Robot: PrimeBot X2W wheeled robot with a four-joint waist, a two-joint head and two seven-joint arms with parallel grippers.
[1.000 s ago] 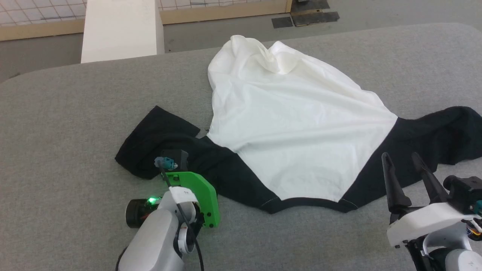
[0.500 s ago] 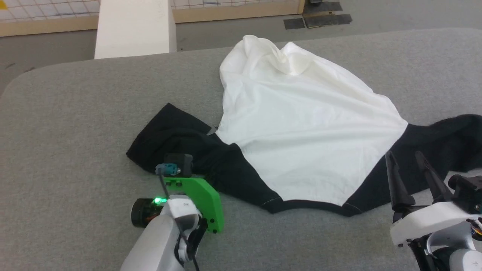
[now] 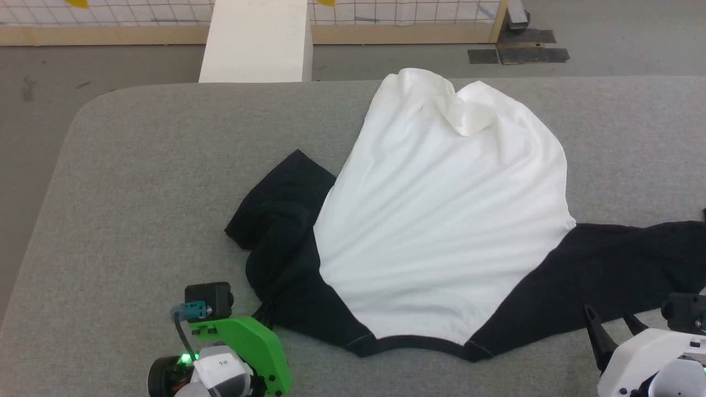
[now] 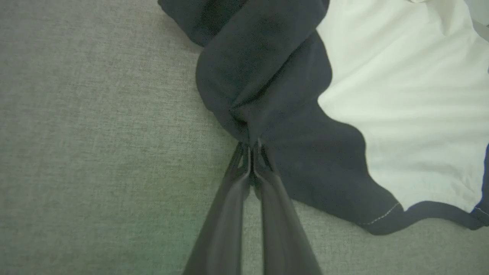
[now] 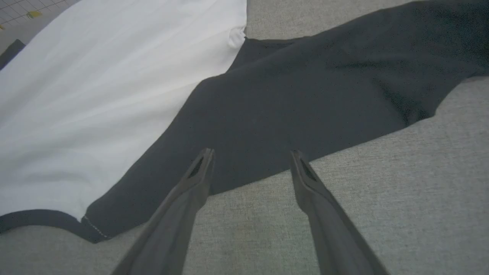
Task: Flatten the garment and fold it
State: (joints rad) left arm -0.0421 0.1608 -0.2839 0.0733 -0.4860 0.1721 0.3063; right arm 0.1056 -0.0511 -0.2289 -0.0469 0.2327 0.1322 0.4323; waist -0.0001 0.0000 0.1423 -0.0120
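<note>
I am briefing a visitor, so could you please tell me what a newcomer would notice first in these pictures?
The big shirt, white with black sleeves, lies rumpled across the middle of the grey table. At its near left, the left end effector is shut on a bunched black sleeve; at the near right, the right end effector is open at the other sleeve's edge.
</note>
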